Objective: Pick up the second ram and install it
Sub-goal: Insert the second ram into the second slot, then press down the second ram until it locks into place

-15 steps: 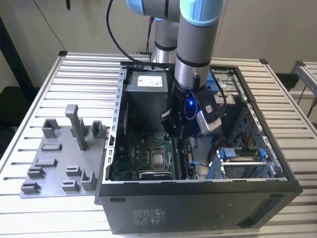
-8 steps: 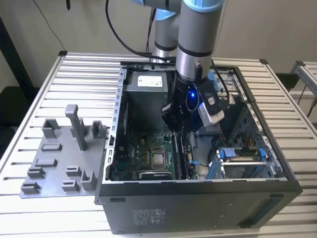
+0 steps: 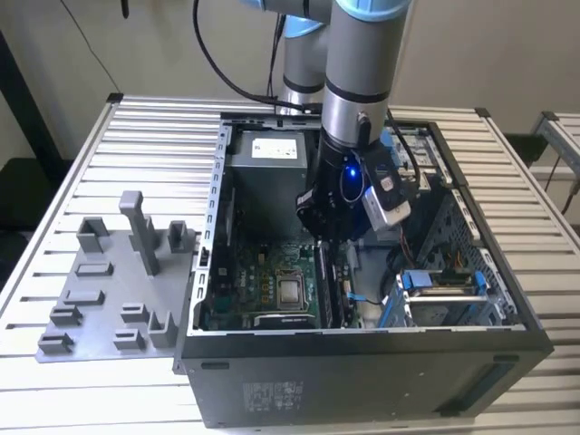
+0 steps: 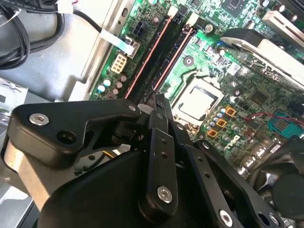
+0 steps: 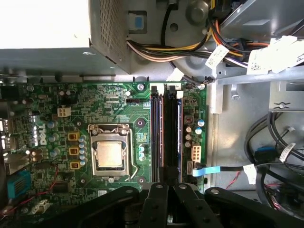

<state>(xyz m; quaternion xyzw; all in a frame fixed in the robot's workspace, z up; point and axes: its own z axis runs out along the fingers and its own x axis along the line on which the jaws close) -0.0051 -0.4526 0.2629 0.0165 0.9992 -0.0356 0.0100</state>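
Note:
My gripper (image 3: 328,234) reaches down inside the open computer case (image 3: 362,362), over the memory slots of the green motherboard (image 3: 263,290). In both wrist views its black fingers (image 4: 159,102) (image 5: 169,186) are shut on a thin dark strip, the second ram (image 5: 171,137) (image 4: 161,59). I see the ram edge-on. It runs lengthwise along the black slots beside the processor socket (image 5: 110,154) (image 4: 197,102). I cannot tell how deep it sits in its slot.
A grey holder plate (image 3: 100,281) with upright blocks lies on the slatted table at the exterior view's left of the case. The power supply box (image 3: 272,163) and bundled cables (image 5: 275,142) lie clear of the slots. A drive cage (image 3: 444,290) fills the case's other side.

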